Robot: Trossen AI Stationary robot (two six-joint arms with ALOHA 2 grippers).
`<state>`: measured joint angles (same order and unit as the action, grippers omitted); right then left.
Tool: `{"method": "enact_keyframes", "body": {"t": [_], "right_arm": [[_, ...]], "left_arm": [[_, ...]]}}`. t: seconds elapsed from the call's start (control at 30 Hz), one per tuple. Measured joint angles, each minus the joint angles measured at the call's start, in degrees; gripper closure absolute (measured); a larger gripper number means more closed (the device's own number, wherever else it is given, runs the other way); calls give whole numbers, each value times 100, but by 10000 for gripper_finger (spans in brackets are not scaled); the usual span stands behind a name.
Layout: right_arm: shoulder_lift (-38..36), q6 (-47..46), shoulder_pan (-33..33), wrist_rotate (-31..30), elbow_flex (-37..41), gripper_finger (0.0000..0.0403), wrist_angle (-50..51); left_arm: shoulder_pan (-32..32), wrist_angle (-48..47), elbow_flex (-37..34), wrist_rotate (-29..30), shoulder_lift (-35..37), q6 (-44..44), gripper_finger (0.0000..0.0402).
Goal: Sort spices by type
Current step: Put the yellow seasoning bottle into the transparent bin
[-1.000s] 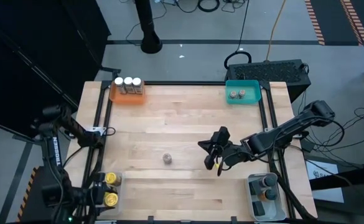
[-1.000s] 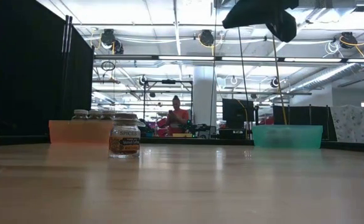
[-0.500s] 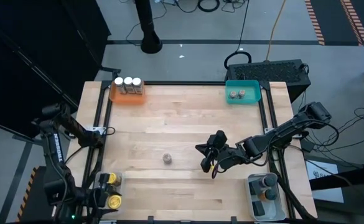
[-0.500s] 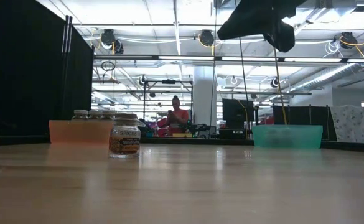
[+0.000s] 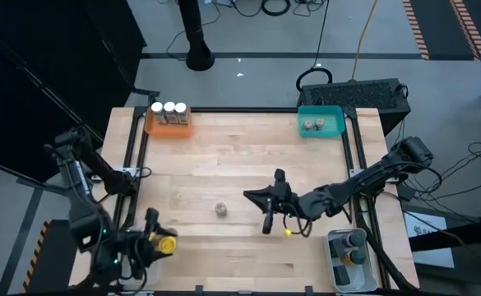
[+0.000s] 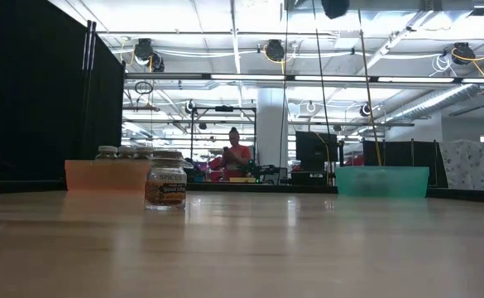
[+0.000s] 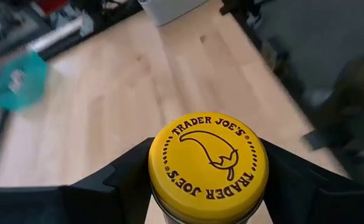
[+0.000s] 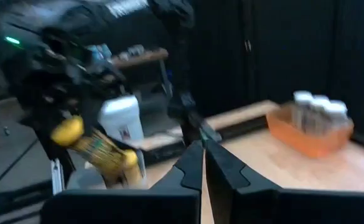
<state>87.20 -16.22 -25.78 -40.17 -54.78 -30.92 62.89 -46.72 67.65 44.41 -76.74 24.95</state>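
White-topped jars: three [image 5: 168, 108], lined up in the orange tray [image 5: 157, 127] at the far left corner of the table [image 5: 224, 173]. Pale bodies, white caps.

Grey-lidded jars in teal: two [image 5: 311, 125], side by side in the teal tray [image 5: 332, 113] at the far right corner.

Loose jar: one grey-lidded jar [image 5: 221, 210] standing upright by itself near the middle of the table, well apart from every tray. From the low view [image 6: 165, 180] it's clear glass with brownish stuff inside and a label that starts "SPICES".

Dark jars: two [image 5: 354, 247] in the clear tray [image 5: 335, 271] at the near right corner, blackish tops.

Yellow jar: only one I can count for sure, the yellow jar [image 5: 165, 244], off the near left corner. Bright yellow lid reading "TRADER JOE'S" around a chili pepper drawing [image 7: 208, 163].

Left gripper: left gripper [image 5: 152, 240] is clamped on that yellow jar, a dark finger [image 7: 122, 180] pressed to either side of the lid, held up above the table's near left edge.

Right gripper: right gripper [image 5: 261, 207] hangs over the table just right of the loose jar, not touching it. Wrist view shows its fingers [image 8: 222, 168] pinched together with nothing between them.

Background: a person [image 6: 236, 154] stands far back in the room.
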Motion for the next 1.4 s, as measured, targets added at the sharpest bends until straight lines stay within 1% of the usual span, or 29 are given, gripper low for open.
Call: {"method": "enact_keyframes", "body": {"t": [0.03,0.1,0.17,0.23,0.33,0.4,0.43,0.53,0.7,0.8,1.0,1.03,1.1,1.2,1.23,1.3,1.4], "right_arm": [[66,159,-13,-3,0,403,-225],[167,280,-30,2,0,403,-366],[282,209,-25,-31,-2,403,-349],[388,196,-18,-32,-2,403,-336],[473,193,6,-36,-2,403,-358],[505,193,25,-20,-2,403,-356],[524,191,30,-6,-2,403,-360],[534,184,30,-2,-2,403,-360],[535,22,19,-2,-7,403,-316],[533,-9,22,-4,-7,403,-321],[534,-150,67,-8,-7,403,-313],[534,-155,65,-8,-7,403,-310],[533,-156,63,-13,-7,403,-314],[533,-224,65,-28,-7,403,-314],[534,-289,71,-30,-7,403,-314],[533,-431,70,-35,-7,403,-314],[533,-551,51,-35,-7,403,-313]], "left_arm": [[-56,26,-64,-1,69,-306,159],[-107,319,-253,59,220,-814,159],[-94,909,-532,58,438,-1114,159],[-86,1524,-907,-80,706,-1309,159],[-97,2563,-1558,-480,1052,-1337,159],[-127,3297,-1928,-995,1215,-1449,159],[-133,3486,-2062,-1264,1272,-1511,159],[-38,3458,-2339,-1890,1388,-1574,159],[-11,3485,-2393,-2753,1490,-1671,159],[-13,3307,-2525,-2815,1500,-1912,159],[-12,3640,-2718,-3017,1686,-2437,159],[-11,3829,-2718,-3196,1723,-2577,159],[-12,4197,-2701,-3804,1836,-2841,159],[10,4119,-2696,-4527,1915,-2954,159],[36,4033,-2707,-4668,1920,-2910,159],[101,3857,-2707,-4747,1941,-2833,159],[167,3563,-2707,-4552,1938,-2769,159]]}}
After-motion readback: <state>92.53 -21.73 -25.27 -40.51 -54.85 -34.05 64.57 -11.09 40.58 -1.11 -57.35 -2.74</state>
